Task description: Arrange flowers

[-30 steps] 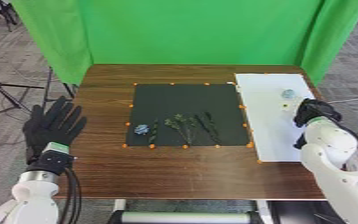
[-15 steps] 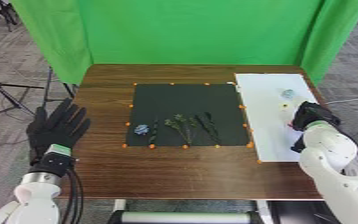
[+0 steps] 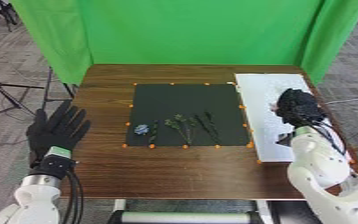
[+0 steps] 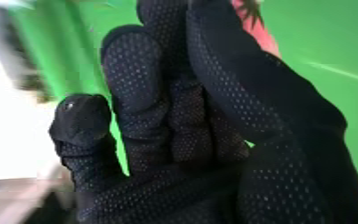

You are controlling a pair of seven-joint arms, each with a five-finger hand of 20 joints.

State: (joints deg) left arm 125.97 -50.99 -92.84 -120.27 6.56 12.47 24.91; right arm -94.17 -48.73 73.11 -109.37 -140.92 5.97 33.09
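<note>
Head view: my right hand [image 3: 300,107] hangs above the white sheet [image 3: 269,90] on the right side of the brown worktop [image 3: 158,175], midway through what I judge to be a flower arrangement only partly built. In the right wrist view its thumb is drawn in toward the fingers and looks clamped on a pink flower [image 4: 262,40], petals showing past the thumb; how firm that pinch is, I cannot tell. My left hand [image 3: 58,125] waits beyond the worktop's left edge, fingers straight and apart, holding nothing.

Along the near side of the black mat [image 3: 184,100], from left to right, lie a blue flower [image 3: 141,129], a slim dark leafy stem [image 3: 153,134], a branching green sprig [image 3: 184,129] and a pair of dark stems [image 3: 207,126], each apart from its neighbors. I read these as the portion already laid out, though the pictures do not settle whether the mat is display or supply.

Left to do, by my reckoning: bring the pink flower across to the mat, set it among the greens and let go cleanly. The mat's far half offers room for blooms above the stems. Whether more pieces wait beneath my right hand, I cannot tell.
</note>
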